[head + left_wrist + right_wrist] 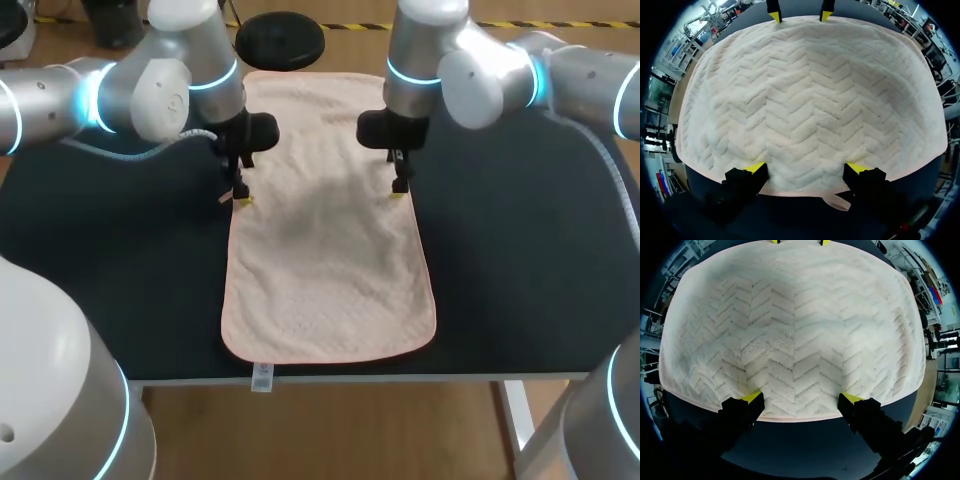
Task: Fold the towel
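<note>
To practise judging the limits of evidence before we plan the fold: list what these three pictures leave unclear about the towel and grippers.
- Head view: the towel's far corners are partly hidden behind the left arm and right arm.
- Head view: the label at its near edge is too small to read.
- Wrist views: whether the left gripper or right gripper presses on the towel's edge; the tips cover the contact.

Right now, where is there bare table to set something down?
Bare table lies left of the towel and right of it, toward the near edge. Crowded: the towel's long edges, where the left tool and right tool stand.
</note>
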Tool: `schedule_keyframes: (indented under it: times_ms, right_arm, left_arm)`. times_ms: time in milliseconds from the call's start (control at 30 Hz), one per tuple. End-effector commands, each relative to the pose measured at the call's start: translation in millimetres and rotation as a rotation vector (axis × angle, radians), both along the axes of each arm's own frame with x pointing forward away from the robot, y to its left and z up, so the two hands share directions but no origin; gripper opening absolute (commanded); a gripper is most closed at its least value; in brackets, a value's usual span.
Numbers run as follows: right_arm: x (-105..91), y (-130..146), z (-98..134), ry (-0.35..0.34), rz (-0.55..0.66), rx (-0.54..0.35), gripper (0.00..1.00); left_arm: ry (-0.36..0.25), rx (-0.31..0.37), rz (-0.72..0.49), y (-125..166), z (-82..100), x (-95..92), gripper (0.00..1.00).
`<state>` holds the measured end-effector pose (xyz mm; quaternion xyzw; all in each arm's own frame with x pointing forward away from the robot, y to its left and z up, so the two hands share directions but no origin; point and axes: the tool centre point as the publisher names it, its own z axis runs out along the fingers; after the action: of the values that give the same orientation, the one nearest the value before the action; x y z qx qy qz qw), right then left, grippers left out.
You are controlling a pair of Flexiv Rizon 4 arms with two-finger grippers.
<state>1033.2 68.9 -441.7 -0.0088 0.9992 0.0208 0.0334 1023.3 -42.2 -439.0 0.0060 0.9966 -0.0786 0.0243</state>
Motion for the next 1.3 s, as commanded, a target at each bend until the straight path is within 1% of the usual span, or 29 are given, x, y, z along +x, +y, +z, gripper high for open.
schedule_keyframes:
  times_ms: [33, 67, 100, 133, 167, 200, 233, 267, 300, 333, 367, 400, 433, 500, 767, 900, 1100, 1167, 1300]
  right_arm:
    - [4.2, -1, -2, 0.010, 0.002, -0.001, 1.00]
    - [4.5, -1, -3, 0.011, 0.002, 0.000, 1.00]
    - [4.7, 0, -3, 0.011, 0.003, 0.001, 1.00]
    - [4.8, 0, -3, 0.011, 0.004, 0.002, 0.87]
    - [4.9, 0, -3, 0.011, 0.005, 0.002, 0.47]
    - [4.9, 0, -3, 0.011, 0.005, 0.002, 0.26]
    - [4.9, 0, -3, 0.010, 0.006, 0.002, 0.09]
    - [4.6, 0, -3, 0.010, 0.006, 0.002, 0.00]
    - [4.1, 0, -3, 0.010, 0.007, 0.003, 0.00]
    - [3.4, 0, -3, 0.010, 0.008, 0.003, 0.00]
    - [2.8, 0, -3, 0.010, 0.008, 0.004, 0.00]
    - [2.1, 0, -3, 0.011, 0.009, 0.004, 0.00]
    - [1.4, 0, -2, 0.011, 0.009, 0.005, 0.00]
    - [0.6, 0, 0, 0.007, 0.010, 0.007, 0.00]
    - [-4.1, -1, 14, -0.020, 0.002, 0.014, 0.00]
    - [-6.5, -2, 22, -0.034, -0.002, 0.021, 0.00]
    - [-10.2, -4, 26, -0.045, -0.004, 0.033, 0.00]
    - [-10.2, -3, 31, -0.050, -0.002, 0.037, 0.00]
    - [-10.0, -4, 44, -0.051, 0.003, 0.028, 0.00]
  left_arm:
    - [0.007, -0.003, -0.005, 0, -6.0, 1.5, 0.80]
    - [0.007, -0.004, -0.006, -1, -6.4, 1.2, 0.65]
    - [0.007, -0.004, -0.006, -1, -6.7, 0.8, 0.57]
    - [0.007, -0.004, -0.006, -1, -6.6, 0.7, 0.49]
    - [0.007, -0.004, -0.007, -1, -6.2, 0.6, 0.36]
    - [0.006, -0.004, -0.008, -1, -6.1, 0.6, 0.27]
    - [0.006, -0.004, -0.008, -1, -6.0, 0.6, 0.28]
    - [0.005, -0.005, -0.008, -1, -5.8, 0.6, 0.27]
    - [0.004, -0.005, -0.009, -1, -5.7, 0.6, 0.18]
    - [0.003, -0.004, -0.010, -1, -5.4, 0.6, 0.14]
    - [0.003, -0.004, -0.010, -1, -5.0, 0.6, 0.15]
    - [0.002, -0.005, -0.009, -1, -3.9, 0.6, 0.10]
    - [0.001, -0.004, -0.009, -1, -3.3, 0.7, 0.08]
    - [-0.003, -0.006, -0.006, 0, -1.7, 0.9, 0.00]
    - [-0.018, -0.014, -0.002, 0, 4.5, -0.6, 0.00]
    - [-0.029, -0.018, -0.002, 1, 11.5, -2.6, 0.00]
    - [-0.040, -0.019, -0.003, 3, 15.8, -3.9, 0.00]
    - [-0.048, -0.018, -0.002, 3, 19.8, -3.5, 0.00]
    - [-0.076, -0.028, -0.002, 6, 36.3, -2.0, 0.00]
